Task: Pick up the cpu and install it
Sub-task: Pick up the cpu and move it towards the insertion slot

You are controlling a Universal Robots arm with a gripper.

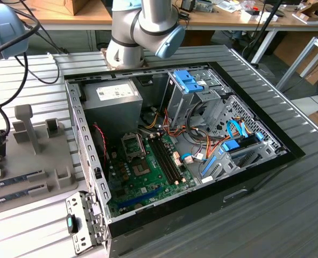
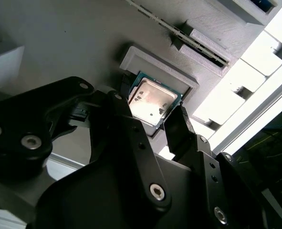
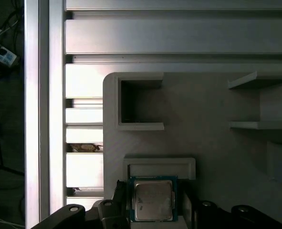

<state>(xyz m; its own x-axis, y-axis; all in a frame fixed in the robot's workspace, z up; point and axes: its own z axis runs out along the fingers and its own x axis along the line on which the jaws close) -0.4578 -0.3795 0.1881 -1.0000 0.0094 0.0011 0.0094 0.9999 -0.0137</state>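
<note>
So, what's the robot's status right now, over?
Gripper astride cpu, grip unclear. Cpu seated in grey tray pocket. Nothing blocking it.

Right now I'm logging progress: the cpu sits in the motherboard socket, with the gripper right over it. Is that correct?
Not quite. The cpu lies in a recess of the grey holder, not in the motherboard socket. The first wrist view shows this. The gripper is indeed right over it.
</note>
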